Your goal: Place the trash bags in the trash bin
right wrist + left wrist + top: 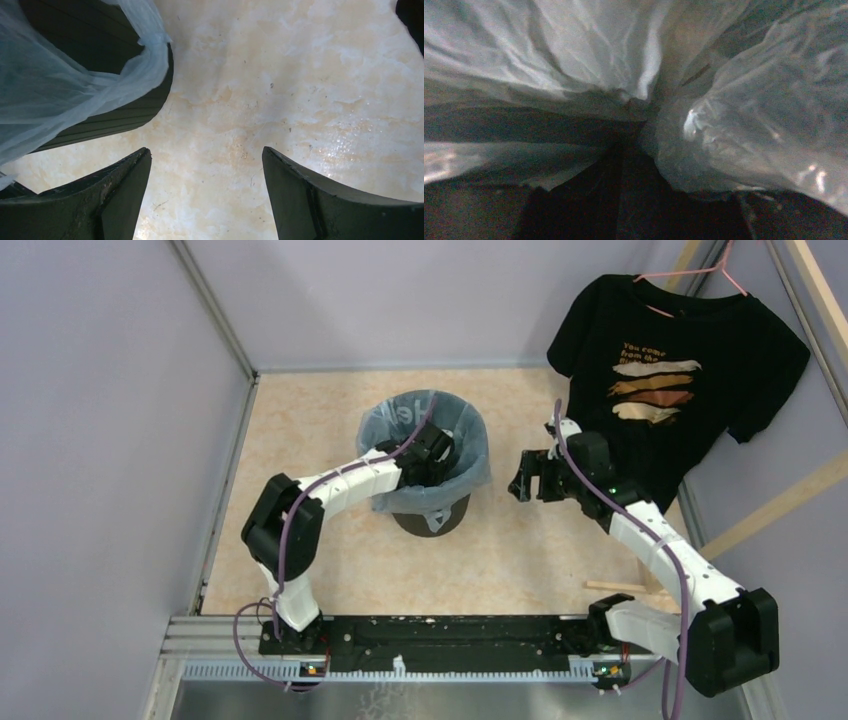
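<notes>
The round black trash bin [432, 520] stands mid-floor. The light-blue trash bag [474, 462] lines it and drapes over its rim. My left gripper [432, 454] reaches down inside the bin. In the left wrist view its dark fingers [594, 200] lie partly closed, and the bag's folds [749, 125] bunch at their tips [631, 130]. My right gripper [522, 480] hovers to the right of the bin, open and empty. In the right wrist view [206, 155] it is over bare floor, with the bin wall [115, 120] and bag edge [50, 90] at the upper left.
A black printed T-shirt [670, 370] hangs on a pink hanger at the back right, just behind the right arm. A wooden stick [615, 587] lies on the floor near the right base. Grey walls close in the left side and the back.
</notes>
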Tool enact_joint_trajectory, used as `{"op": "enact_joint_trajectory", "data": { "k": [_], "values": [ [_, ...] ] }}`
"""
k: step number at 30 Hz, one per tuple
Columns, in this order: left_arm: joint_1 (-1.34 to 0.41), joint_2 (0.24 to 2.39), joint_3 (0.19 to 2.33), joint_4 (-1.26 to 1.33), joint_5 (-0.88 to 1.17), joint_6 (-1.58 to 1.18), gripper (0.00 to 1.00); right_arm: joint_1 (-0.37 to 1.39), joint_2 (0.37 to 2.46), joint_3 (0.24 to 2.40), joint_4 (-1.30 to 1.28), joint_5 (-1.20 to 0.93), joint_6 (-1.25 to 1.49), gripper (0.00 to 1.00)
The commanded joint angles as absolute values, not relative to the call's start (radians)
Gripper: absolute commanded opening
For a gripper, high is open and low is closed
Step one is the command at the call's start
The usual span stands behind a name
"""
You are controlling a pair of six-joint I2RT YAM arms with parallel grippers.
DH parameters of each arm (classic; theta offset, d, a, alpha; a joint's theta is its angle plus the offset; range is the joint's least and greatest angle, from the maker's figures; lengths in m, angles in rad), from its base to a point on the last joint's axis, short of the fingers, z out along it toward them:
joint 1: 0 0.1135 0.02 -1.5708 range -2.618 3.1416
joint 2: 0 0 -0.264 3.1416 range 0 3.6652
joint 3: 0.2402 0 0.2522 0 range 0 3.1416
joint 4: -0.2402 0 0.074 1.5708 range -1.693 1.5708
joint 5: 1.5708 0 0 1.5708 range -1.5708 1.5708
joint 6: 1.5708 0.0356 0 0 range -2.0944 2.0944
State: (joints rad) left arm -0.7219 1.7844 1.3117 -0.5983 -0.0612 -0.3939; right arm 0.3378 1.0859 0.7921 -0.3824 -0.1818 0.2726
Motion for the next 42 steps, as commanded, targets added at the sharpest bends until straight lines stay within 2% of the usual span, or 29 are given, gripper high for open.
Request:
{"op": "enact_joint_trajectory", "data": {
  "k": [1,9,13,15,21,28,32,35,42],
  "values": [
    [-0.716,1.804,1.246,-0.503,-0.059,-0.403,0.38,0.337,1.083,0.786,-0.342,-0.206,0.284,0.81],
    [-0.713,1.817,1.222,-0.477,-0.069,-0.399,0.37,0.337,1.083,0.764,-0.317,-0.254,0.315,0.81],
    [-0.715,1.761,1.276,-0.547,-0.089,-0.399,0.42,0.337,1.087,0.746,-0.300,-0.278,0.328,0.81],
    [-0.715,1.721,1.322,-0.593,-0.098,-0.392,0.46,0.337,1.093,0.736,-0.290,-0.291,0.333,0.81],
    [-0.714,1.607,1.435,-0.673,-0.049,-0.359,0.66,0.344,1.131,0.701,-0.238,-0.354,0.361,0.81],
    [-0.715,1.490,1.487,-0.725,0.009,-0.347,0.77,0.381,1.183,0.663,-0.176,-0.374,0.377,0.82],
    [-0.713,1.368,1.490,-0.710,0.063,-0.349,0.82,0.384,1.241,0.613,-0.027,-0.474,0.461,0.82],
    [-0.714,1.218,1.442,-0.626,0.090,-0.361,0.87,0.404,1.296,0.556,0.185,-0.543,0.582,0.83],
    [-0.715,0.914,1.344,-0.509,0.147,-0.375,0.98,0.507,1.503,0.598,0.485,-0.465,0.685,0.85]
  ]
}}
